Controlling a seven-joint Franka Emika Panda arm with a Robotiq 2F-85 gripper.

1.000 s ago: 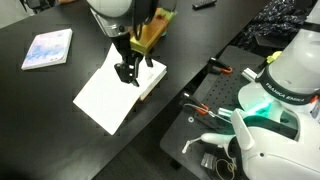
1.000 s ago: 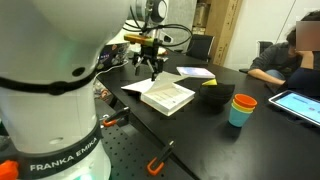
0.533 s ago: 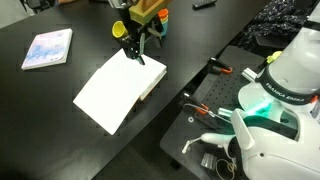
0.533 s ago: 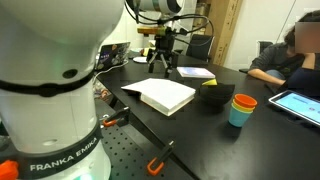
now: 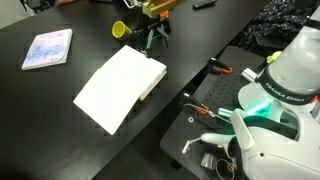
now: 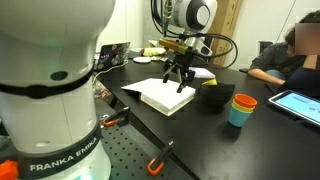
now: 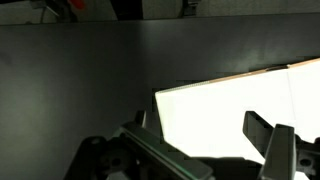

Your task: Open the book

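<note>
On black table (image 5: 50, 105) | thick rectangular book (image 5: 115, 88) lies white page up, task seems done | black gripper (image 5: 153, 42) hovers near far edge, fingers spread, empty

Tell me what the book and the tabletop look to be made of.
The book: paper, matte white, with stacked page edges at its side. The tabletop: smooth black with a faint sheen, perhaps laminate or painted board; the look leaves it open.
</note>
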